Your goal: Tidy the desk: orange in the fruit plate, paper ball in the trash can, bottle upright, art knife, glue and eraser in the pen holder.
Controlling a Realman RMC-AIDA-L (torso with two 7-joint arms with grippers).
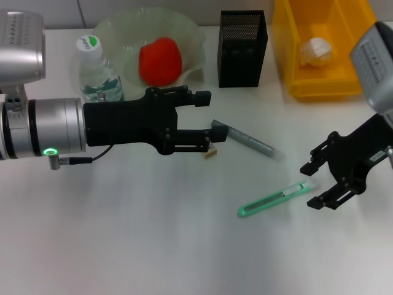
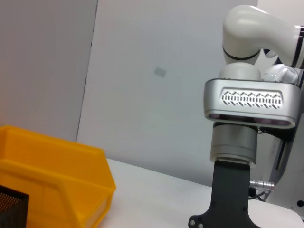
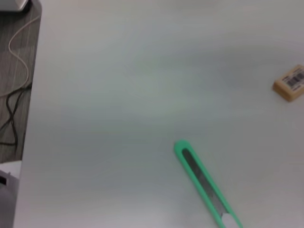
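**Hidden, cropped and unclear**

The black left gripper (image 1: 206,120) covers most of the small tan eraser (image 1: 210,152) and part of the far-left end of the grey glue stick (image 1: 252,141), whose right end is blurred. The yellow plastic bin (image 1: 319,86) runs off the far edge. The green art knife (image 3: 204,183) is cut off in the right wrist view.

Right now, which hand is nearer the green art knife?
Right. The right hand sits open just beside the art knife's blade end; the left hand hovers farther off, above the eraser.
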